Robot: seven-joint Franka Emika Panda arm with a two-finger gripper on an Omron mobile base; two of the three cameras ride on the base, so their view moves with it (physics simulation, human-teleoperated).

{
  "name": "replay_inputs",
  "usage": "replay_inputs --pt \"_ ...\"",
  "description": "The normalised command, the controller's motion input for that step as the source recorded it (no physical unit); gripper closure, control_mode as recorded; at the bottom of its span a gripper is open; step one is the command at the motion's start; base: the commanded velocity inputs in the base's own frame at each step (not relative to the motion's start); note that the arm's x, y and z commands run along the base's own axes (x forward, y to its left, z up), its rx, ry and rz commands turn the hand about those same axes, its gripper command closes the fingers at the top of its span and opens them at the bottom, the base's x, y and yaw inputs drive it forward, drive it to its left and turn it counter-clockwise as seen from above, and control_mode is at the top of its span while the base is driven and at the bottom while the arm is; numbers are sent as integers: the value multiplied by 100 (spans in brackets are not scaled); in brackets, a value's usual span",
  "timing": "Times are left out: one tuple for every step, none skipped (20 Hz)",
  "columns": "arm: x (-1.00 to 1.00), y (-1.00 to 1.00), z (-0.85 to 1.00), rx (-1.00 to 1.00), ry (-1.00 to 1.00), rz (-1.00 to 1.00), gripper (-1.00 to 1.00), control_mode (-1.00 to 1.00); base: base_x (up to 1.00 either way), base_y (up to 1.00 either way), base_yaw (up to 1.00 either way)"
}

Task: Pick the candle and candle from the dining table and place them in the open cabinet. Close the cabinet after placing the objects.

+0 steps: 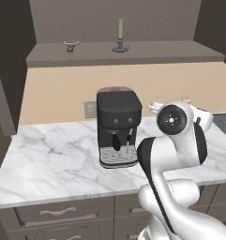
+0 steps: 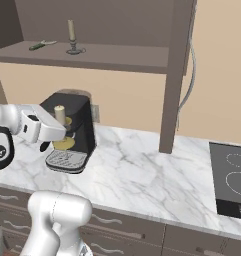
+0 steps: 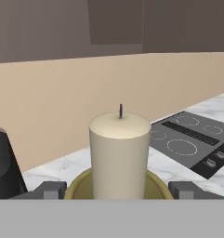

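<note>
Left base view, surroundings: white marble counter (image 1: pixel 53 159) with grey veins, over brown drawers with silver handles; beige wall behind.
Left base view, cabinet: I see the open cabinet (image 1: pixel 124 54), matte brown, with a slim olive-beige candle (image 1: pixel 120 30) upright on a dark dish base on its shelf, and a small green-handled peeler (image 1: pixel 71 45) well to its left.
Left base view, appliance: boxy black coffee machine (image 1: pixel 118 126) with a metal drip tray, on the counter.
Right base view, gripper: my gripper (image 2: pixel 62 134) is in front of the coffee machine, carrying a cream candle (image 2: pixel 59 114) in a mustard-yellow round holder (image 2: pixel 64 143).
Right base view, counter: black glass cooktop (image 2: pixel 232 182) at the right end.
Hand view, candle: thick, smooth cream cylinder with a short dark wick, seated in the yellow holder.
Hand view, grip: grey fingertips (image 3: pixel 49 189) stand wide on either side of the holder, clamped on it.
</note>
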Motion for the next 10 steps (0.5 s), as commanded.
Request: replay_inputs --pt "0 0 0 0 0 0 100 -100 0 0 0" --pt "0 0 0 0 0 0 100 -100 0 0 0" --pt "0 0 0 0 0 0 100 -100 0 0 0" --pt "0 0 0 0 0 0 100 -100 0 0 0" --pt "0 0 0 0 0 0 100 -100 0 0 0" --pt "0 0 0 0 0 0 100 -100 0 0 0" --pt "-1 0 0 0 0 0 100 -100 0 0 0" --pt "-7 0 0 0 -8 0 100 -100 0 0 0" --pt "-10 0 -1 0 0 0 100 -100 0 0 0" --pt "-15 0 0 0 -1 0 100 -100 0 0 0"
